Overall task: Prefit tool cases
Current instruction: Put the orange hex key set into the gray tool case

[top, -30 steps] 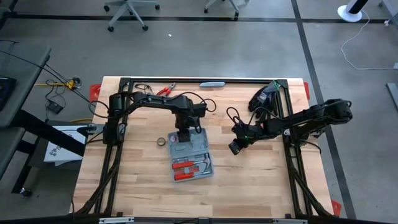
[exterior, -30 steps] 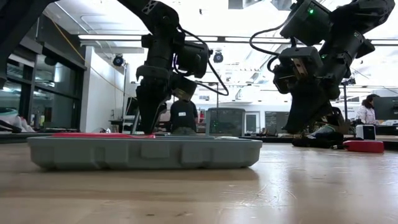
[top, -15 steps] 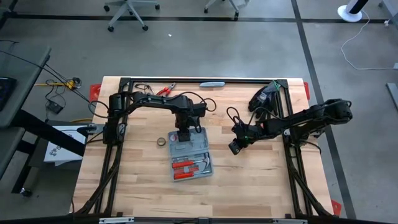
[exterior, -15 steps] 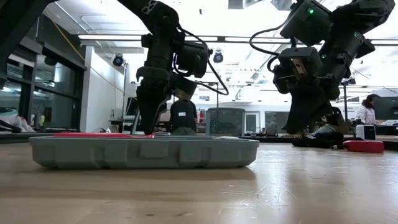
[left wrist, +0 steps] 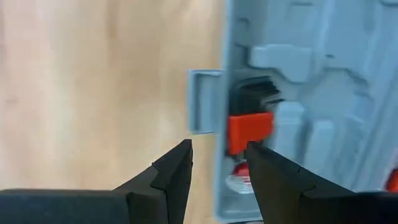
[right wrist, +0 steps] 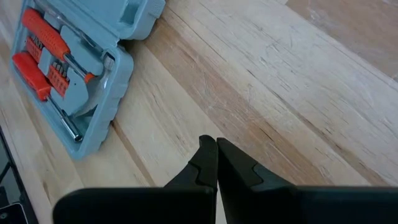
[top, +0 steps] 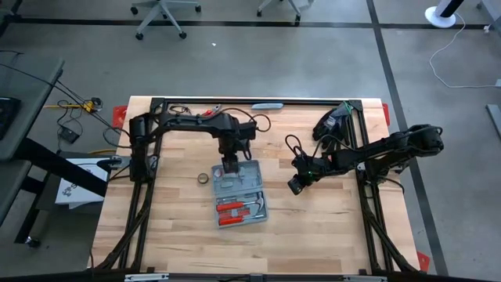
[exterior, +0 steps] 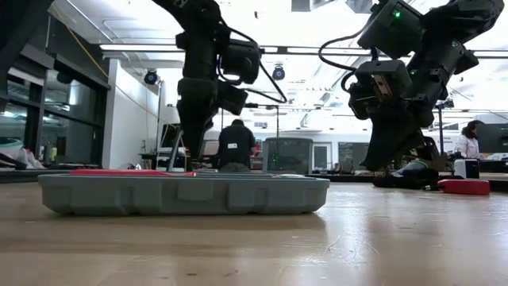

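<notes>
You see the tool case (top: 239, 196) lying open and flat just below the centre of the high view, on the wooden table (top: 329, 227), with red-handled tools (top: 231, 208) seated in its lower half. In the low view the case (exterior: 182, 193) fills the left and middle of the frame as a long grey tray resting on the tabletop.

Your left gripper (top: 229, 165) hangs over the upper edge of the case in the high view. In the left wrist view its fingers (left wrist: 177, 171) stand parted with nothing between them, one on each side of the case wall, just below the small handle tab (left wrist: 204, 101). Whether the fingers touch the wall you cannot tell.

Your right gripper (top: 294, 185) sits right of the case in the high view, apart from it, above bare wood. In the right wrist view its fingers (right wrist: 208, 160) are pressed together and empty, with the case (right wrist: 78, 68) in the upper left of that frame.

A small roll of tape (top: 203, 178) lies on the table just left of the case.
</notes>
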Robot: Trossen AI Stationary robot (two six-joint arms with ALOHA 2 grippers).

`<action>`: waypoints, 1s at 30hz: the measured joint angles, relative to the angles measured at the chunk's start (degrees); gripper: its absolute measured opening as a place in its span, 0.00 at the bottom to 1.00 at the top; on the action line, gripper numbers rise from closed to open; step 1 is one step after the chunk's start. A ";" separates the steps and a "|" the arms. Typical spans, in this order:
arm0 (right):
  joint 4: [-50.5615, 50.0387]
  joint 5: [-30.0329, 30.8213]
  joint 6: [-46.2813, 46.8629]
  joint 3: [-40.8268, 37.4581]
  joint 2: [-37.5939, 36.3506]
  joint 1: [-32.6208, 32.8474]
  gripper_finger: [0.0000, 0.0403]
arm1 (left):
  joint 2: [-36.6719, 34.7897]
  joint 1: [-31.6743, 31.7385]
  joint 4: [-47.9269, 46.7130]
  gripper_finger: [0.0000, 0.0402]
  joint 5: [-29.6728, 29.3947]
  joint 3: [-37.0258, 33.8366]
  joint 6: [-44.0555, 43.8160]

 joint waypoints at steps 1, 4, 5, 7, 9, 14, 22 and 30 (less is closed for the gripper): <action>0.01 0.00 0.00 0.00 0.00 -0.01 0.00 | -0.40 0.37 -0.01 0.36 -0.95 0.00 0.02; 0.01 0.00 0.00 0.00 0.00 0.01 0.00 | -2.02 1.72 -0.05 0.36 -2.30 0.00 -0.12; 0.01 0.00 0.00 0.00 0.00 0.00 0.00 | -2.47 2.11 -0.05 0.36 -2.69 0.00 -0.37; 0.01 0.01 0.00 0.00 0.00 0.00 0.00 | -3.25 2.90 -0.08 0.36 -3.37 0.00 -1.04; 0.01 0.02 0.00 0.00 0.00 -0.01 0.00 | -3.93 3.56 0.04 0.36 -3.40 0.00 -1.79; 0.01 0.29 0.00 0.00 0.00 0.01 0.00 | -4.44 3.36 1.67 0.33 -3.62 -0.11 -4.35; 0.01 0.68 0.20 0.00 0.00 0.01 0.00 | -4.44 -1.71 5.46 0.02 -5.16 -0.11 -3.63; 0.02 1.51 0.04 0.00 0.00 0.15 0.00 | -6.73 -5.32 8.51 0.00 -4.21 -5.08 -5.87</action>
